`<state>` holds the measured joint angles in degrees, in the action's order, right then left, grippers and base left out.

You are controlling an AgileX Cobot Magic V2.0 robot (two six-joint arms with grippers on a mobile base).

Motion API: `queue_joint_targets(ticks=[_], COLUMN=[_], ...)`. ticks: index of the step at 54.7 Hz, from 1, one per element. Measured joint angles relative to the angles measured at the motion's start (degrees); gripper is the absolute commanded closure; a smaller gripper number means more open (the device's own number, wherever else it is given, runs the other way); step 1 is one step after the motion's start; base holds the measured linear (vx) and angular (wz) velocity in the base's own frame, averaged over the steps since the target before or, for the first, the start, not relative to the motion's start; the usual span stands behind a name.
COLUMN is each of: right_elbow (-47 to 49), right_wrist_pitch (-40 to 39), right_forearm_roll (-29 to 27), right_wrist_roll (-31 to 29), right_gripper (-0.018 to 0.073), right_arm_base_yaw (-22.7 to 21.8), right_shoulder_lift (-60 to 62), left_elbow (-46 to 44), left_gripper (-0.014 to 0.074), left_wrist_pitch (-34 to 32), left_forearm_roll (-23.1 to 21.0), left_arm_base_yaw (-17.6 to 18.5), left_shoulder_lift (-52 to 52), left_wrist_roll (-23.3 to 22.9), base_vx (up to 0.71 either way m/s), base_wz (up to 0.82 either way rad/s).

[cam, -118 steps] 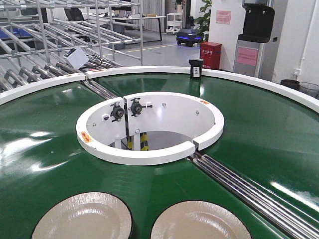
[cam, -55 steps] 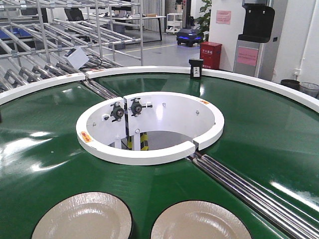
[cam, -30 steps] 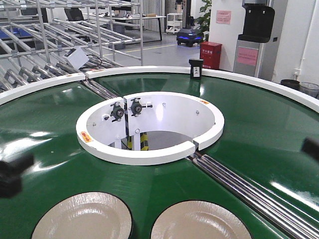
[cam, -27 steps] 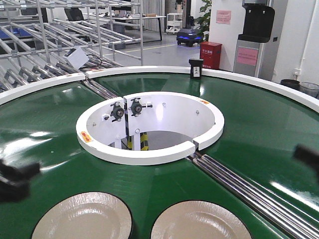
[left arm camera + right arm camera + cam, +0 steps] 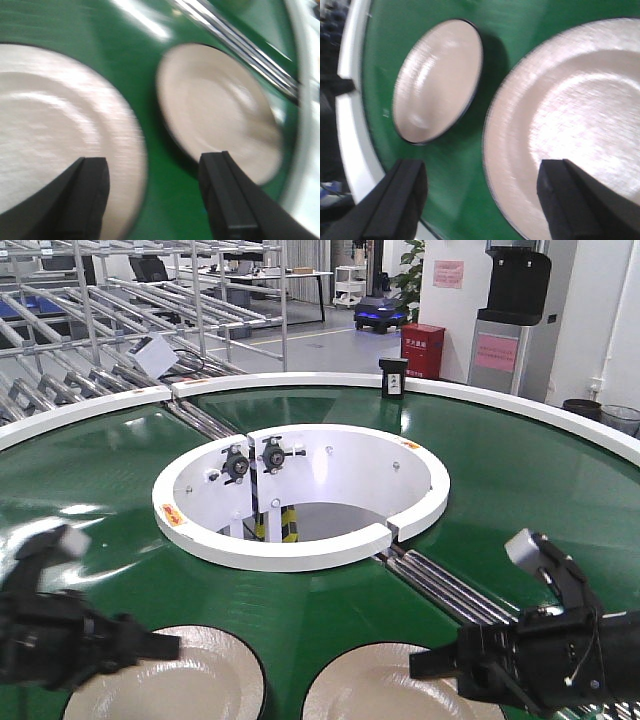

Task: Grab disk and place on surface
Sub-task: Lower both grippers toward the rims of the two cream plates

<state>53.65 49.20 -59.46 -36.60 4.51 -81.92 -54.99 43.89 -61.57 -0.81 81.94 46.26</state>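
Status: early, no grab yet. Both disks lie flat on the green belt (image 5: 90, 490) at its near edge, side by side w/ a narrow strip of belt between them: left disk (image 5: 170, 685), right disk (image 5: 385, 690). Left claw (image 5: 155, 160) is spread wide and empty, low over the far part of the left disk, tips pointing at the right disk. Right claw (image 5: 484, 164) mirrors it: spread wide, nothing held, low over the far part of the right disk. Can't tell if any finger touches a rim, wrist views are blurred. Left to do, my read: close on a disk rim, lift, carry it off the belt, set it on the surface. Surface isn't in any view, so drop spot unknown. Further out: white inner ring (image 5: 300, 550) at belt centre w/ small orange stickers, text too small to read. Steel rollers (image 5: 470, 590) run from ring toward near-right edge. Far rim: black box (image 5: 393, 377) w/ white label, unreadable. Bkgd: red cabinet (image 5: 422, 348) w/ characters, pink notice (image 5: 448, 274) on wall, neither legible.
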Motion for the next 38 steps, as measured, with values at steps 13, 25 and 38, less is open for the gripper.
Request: queue_joint_targets(ticks=[13,25,38], right_elbow=[0.0,0.0,0.0], right_wrist_pitch=[-2.29,-3.15,-3.17], right_forearm_roll=[7.1,7.33,7.37], right_wrist_roll=[2.91,2.96,3.13], right_gripper=[0.0043,0.0043,0.0043], right_arm_base_yaw=[0.0,0.0,0.0], right_shoulder_lift=[0.0,0.0,0.0], left_elbow=[-0.02,-0.24,-0.69], left_gripper=[0.0094,0.0094,0.0183], left_wrist_pitch=[0.04,-0.47,6.58], left_forearm_roll=[1.4,-0.06,-13.17], left_arm_base_yaw=[-15.59,-17.09,-16.49], left_shoulder_lift=[8.79,18.72,28.45], left_wrist_roll=[0.23,5.7,17.78], base_vx=[0.0,0.0,0.0], base_wz=[0.0,0.0,0.0])
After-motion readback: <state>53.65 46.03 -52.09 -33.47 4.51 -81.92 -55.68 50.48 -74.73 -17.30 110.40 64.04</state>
